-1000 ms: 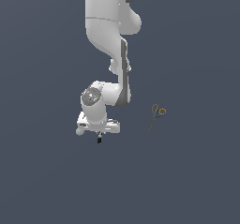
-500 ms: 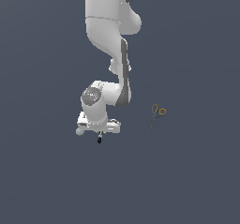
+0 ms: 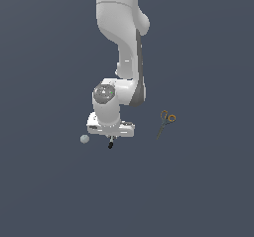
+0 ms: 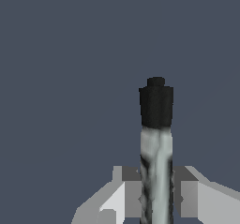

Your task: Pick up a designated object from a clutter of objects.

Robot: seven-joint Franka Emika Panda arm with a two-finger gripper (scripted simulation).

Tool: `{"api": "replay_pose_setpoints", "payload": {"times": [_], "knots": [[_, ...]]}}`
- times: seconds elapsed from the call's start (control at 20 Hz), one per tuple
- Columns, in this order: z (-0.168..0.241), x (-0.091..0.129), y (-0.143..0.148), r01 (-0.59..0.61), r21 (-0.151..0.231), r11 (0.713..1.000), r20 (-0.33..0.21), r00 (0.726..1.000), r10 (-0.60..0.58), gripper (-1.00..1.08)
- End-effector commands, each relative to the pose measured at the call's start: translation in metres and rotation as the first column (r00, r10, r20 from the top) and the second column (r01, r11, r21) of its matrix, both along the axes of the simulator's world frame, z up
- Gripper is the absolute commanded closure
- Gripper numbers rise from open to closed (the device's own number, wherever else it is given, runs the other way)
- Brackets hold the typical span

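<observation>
In the wrist view the marker-like stick point(image 4: 156, 138), whitish-grey with a black end, stands between my two fingers point(image 4: 132, 193). My gripper point(image 4: 157, 197) is shut on it. In the exterior view the gripper point(image 3: 110, 139) hangs below the white hand point(image 3: 111, 128), with the stick's black end point(image 3: 110, 145) poking out beneath. A small pale ball point(image 3: 85, 139) lies just to the exterior view's left of the gripper. The orange-handled scissors point(image 3: 166, 122) lie to the exterior view's right. The red-banded can is out of view.
The white arm point(image 3: 124, 42) comes down from the top of the exterior view. The dark grey floor point(image 3: 198, 191) spreads all around.
The hand has risen a little with the stick in its grip. The pale ball, at the hand's edge before, now shows apart from it. The scissors have not moved.
</observation>
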State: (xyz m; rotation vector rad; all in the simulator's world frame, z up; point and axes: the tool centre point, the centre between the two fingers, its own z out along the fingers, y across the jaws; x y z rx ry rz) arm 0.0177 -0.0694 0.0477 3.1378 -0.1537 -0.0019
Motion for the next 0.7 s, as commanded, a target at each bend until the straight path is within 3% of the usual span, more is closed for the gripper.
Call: {"api": "replay_pose_setpoints", "payload": {"times": [0.0,0.65], "knots": [[0.017,0.000,0.014,-0.001,0.000,1.000,0.001,1.000,0.001,1.08],[0.141,0.001,0.113,0.000,-0.003,1.000,0.001,1.000,0.000,1.08]]}}
